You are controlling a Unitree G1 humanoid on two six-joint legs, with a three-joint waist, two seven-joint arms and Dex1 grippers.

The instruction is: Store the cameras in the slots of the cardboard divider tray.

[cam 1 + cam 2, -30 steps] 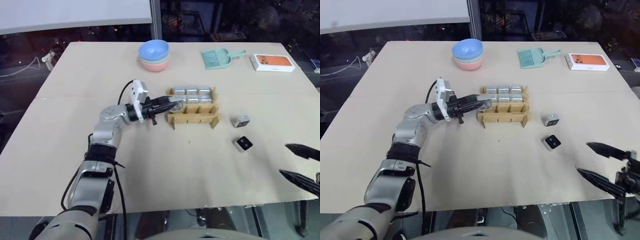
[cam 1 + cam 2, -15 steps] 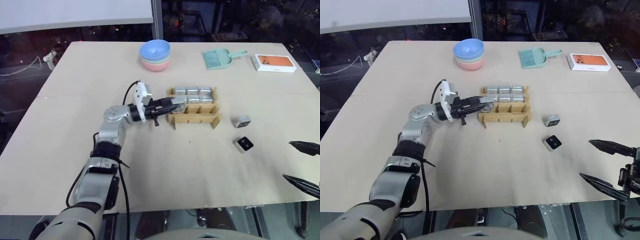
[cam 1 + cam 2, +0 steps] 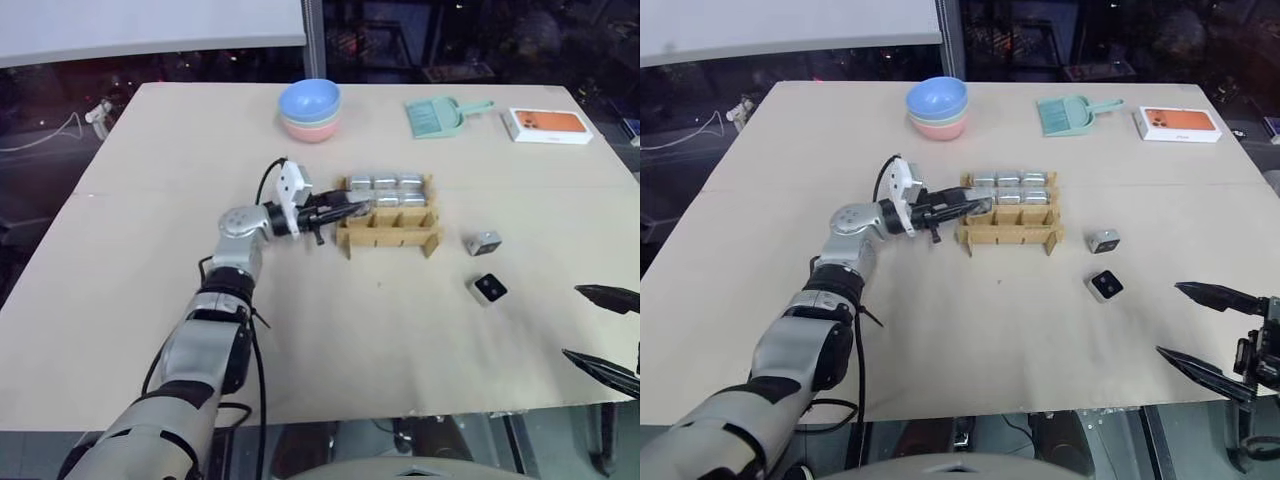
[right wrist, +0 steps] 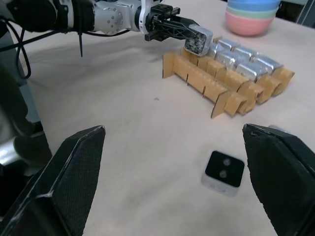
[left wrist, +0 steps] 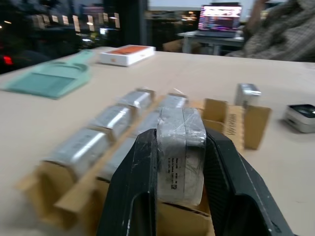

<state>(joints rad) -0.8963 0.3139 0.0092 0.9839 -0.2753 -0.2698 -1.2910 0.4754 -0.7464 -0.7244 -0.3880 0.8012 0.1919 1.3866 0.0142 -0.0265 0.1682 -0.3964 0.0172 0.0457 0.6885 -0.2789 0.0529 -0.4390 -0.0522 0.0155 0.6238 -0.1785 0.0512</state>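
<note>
Held camera: your left gripper (image 5: 179, 147) is clamped on a silver-grey camera (image 5: 180, 153), one black finger on each side face, just over the left end of the cardboard divider tray's (image 3: 392, 238) near row.
Tray contents: the far row holds three cameras (image 3: 385, 183). In the middle row you can see three more (image 3: 400, 199). The near row looks empty.
Target slot: judging from this, the left slot of the near row is the one you are filling; the held camera sits at or just above its mouth, and you cannot tell whether it has entered yet.
Risk, snag: the camera is about as wide as one slot, so if you bring it down slightly off-square it may catch on a cardboard strip and bend or lift it.
Risk, tray shift: the tray is light and loose on the table (image 3: 150, 250); a sideways push from the fingers could slide it or jostle its neighbours.
Risk, release: opening before the camera is seated could leave it tipped on the strip edges.
Loose cameras: one silver-grey cube (image 3: 483, 242) and one lying lens face up (image 3: 487, 288), both right of the tray, apart from it.
Right gripper: your right gripper (image 3: 1208, 331) hangs over the table's near right edge, fingers spread wide, holding nothing.
Bystanders: stacked bowls (image 3: 309, 110), a green dustpan (image 3: 437, 116) and a white-and-orange box (image 3: 546, 125) along the far side.
</note>
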